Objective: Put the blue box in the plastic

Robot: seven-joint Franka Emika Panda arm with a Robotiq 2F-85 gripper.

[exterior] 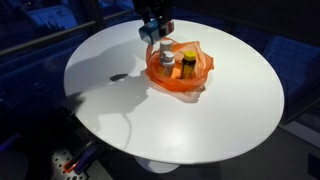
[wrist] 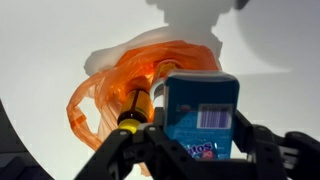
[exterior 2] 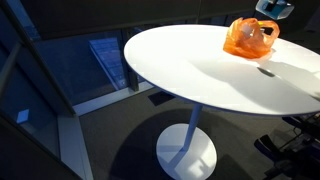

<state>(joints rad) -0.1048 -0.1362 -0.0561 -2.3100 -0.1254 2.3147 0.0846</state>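
Translucent orange plastic (wrist: 110, 85), blue box (wrist: 195, 105) with white barcode patch, white table (exterior: 230, 110).

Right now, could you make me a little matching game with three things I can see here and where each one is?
Things:
1. blue box
2. orange plastic bag
3. bottles

Places:
A. lying on the white table
B. standing inside the bag
C. gripped in the claw

Pairs: 1-C, 2-A, 3-B.
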